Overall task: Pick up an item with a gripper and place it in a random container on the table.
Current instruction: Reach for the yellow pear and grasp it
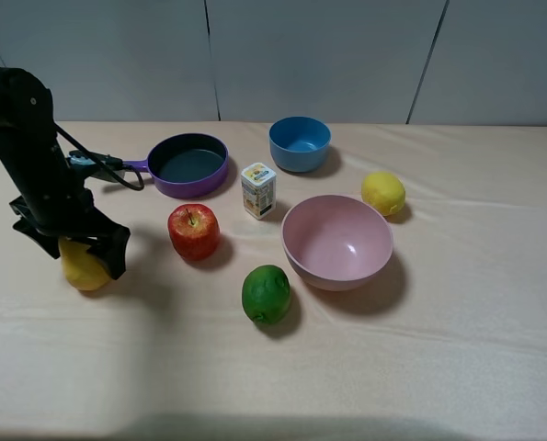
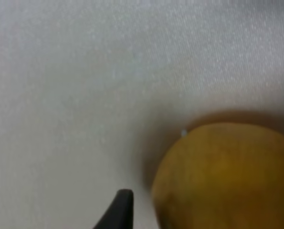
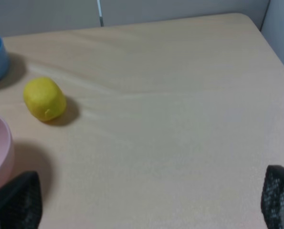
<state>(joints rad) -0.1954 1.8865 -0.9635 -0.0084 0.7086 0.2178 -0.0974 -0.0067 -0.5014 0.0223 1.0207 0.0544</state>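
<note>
The yellow pear (image 1: 85, 267) lies on the beige table (image 1: 457, 349) at the left. My left gripper (image 1: 76, 252) is down over it, with one dark finger on each side. In the left wrist view the pear (image 2: 227, 176) fills the corner, and one fingertip (image 2: 120, 210) stands beside it with a thin gap. The jaws look open around the pear. The purple frying pan (image 1: 190, 163) sits behind, its handle toward the left arm. My right gripper (image 3: 146, 202) is open and empty over bare cloth, out of the high view.
A red apple (image 1: 194, 231) lies right of the pear, a green lime (image 1: 267, 294) in front. A small carton (image 1: 258, 190), a pink bowl (image 1: 337, 242), a blue bowl (image 1: 300, 143) and a lemon (image 1: 383, 193) stand toward the middle and right.
</note>
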